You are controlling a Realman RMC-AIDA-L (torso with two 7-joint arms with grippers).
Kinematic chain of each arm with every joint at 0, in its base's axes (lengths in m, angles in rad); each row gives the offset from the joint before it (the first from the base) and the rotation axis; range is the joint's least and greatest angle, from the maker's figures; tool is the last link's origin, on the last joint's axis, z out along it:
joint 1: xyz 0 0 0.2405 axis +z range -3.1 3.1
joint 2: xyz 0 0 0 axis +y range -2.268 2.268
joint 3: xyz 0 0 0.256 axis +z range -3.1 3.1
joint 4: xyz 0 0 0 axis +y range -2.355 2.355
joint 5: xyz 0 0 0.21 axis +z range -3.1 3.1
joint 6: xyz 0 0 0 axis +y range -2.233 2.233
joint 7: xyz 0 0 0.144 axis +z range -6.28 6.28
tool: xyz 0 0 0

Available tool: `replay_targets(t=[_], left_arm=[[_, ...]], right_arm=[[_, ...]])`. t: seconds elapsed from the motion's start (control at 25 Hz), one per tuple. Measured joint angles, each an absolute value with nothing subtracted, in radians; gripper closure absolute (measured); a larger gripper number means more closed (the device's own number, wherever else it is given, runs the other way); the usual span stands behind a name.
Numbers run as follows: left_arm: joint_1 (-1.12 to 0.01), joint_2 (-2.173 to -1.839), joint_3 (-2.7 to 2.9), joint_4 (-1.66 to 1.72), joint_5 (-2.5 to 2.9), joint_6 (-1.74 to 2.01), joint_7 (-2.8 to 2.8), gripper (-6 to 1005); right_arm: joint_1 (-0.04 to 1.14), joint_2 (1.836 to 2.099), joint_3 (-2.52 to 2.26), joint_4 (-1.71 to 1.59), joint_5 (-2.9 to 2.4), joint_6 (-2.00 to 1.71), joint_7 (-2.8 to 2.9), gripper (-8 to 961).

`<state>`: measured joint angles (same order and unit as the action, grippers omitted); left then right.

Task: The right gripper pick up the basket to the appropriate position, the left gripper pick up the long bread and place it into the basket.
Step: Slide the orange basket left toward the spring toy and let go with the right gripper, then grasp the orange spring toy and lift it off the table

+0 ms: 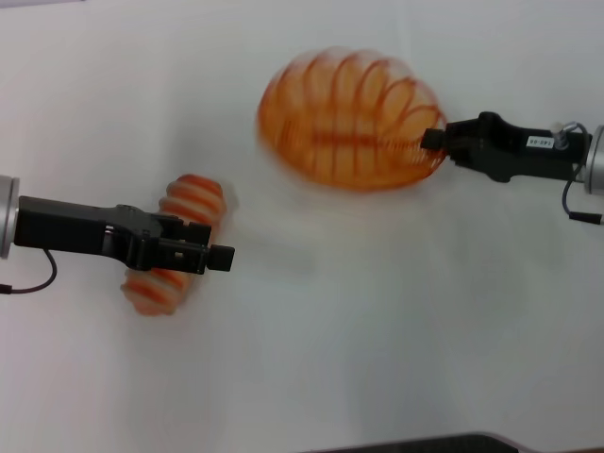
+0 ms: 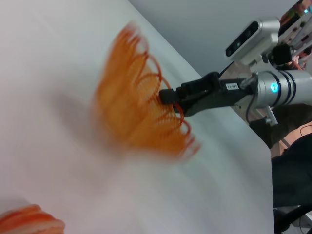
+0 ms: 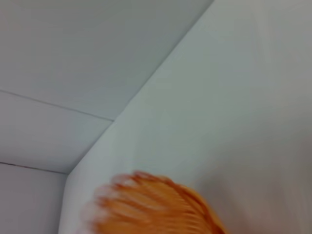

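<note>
The orange woven basket is blurred at the upper middle of the head view, above the white table. My right gripper is shut on the basket's right rim; it also shows in the left wrist view holding the basket. The basket's rim shows in the right wrist view. The long bread, striped orange and cream, is at the left. My left gripper is over the bread's middle; its fingers are open above the loaf. An end of the bread shows in the left wrist view.
The white table spreads under both arms. A dark edge lies at the table's front. Beyond the table's far edge, the left wrist view shows a white camera head and dark equipment.
</note>
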<state>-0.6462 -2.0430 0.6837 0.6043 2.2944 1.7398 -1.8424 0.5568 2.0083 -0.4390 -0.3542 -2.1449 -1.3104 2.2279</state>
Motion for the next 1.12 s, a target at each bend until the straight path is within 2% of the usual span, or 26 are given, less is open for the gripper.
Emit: replay_targets(t=[0.12,0.32,0.64,0.96,1.12], left_arm=[[-0.643,-2.045,0.684,0.604,2.293,1.734,-1.842,202],[-0.643,-2.046,0.684,0.597,2.293,1.732,-1.839,203],[-0.637,-2.045,0.680,0.597,2.294,1.736,-1.835,204],[-0.627,-2.045,0.677,0.600,2.295,1.735,-1.833,203],[-0.625,-2.046,0.669,0.597,2.293,1.727,-1.834,203]], right_arm=[[0.552,2.011,-0.438,-0.339,-2.145,-1.308,2.229,831],[0.545,2.021,-0.437,-0.335,-2.144,-1.321,2.220,632],[0.498,2.035,-0.397,-0.378,-2.144,-1.333,2.153,370],[0.412,2.026,-0.241,-0.449,-1.910,-1.445,1.704,341],[0.410,1.999,-0.273,-0.460,-1.890,-1.709,1.448,345]])
